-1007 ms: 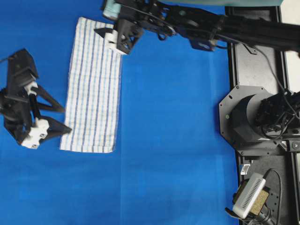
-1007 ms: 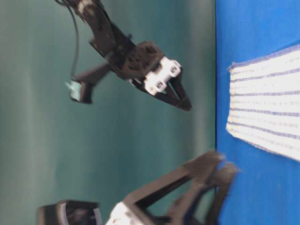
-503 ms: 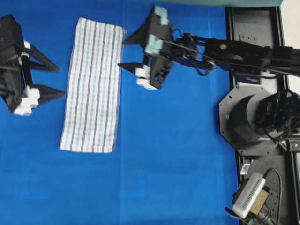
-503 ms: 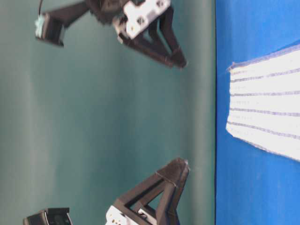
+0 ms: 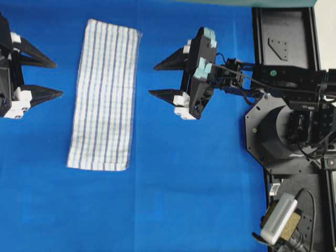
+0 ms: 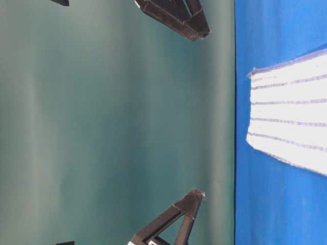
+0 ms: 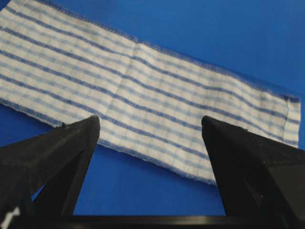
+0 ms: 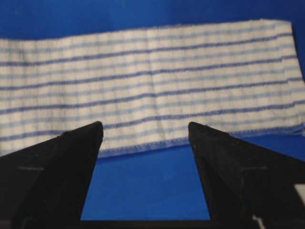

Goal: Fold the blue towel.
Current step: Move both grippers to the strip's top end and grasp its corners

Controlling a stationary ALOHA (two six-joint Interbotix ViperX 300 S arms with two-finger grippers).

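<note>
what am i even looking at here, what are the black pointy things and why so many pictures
It is a two-armed robot at a table with a blue covering. The black pointy things are its claws. From above, the left claw is left of a striped towel and the right claw is on its other side. Both are open, hold nothing and do not touch the towel, which lies flat as a long strip.

There are four cameras. One looks down from overhead. One sits at table level, turned sideways, and catches only the claw tips and one end of the towel. The other two ride on the wrists, each looking out between its own claw's fingers at the towel.
</note>
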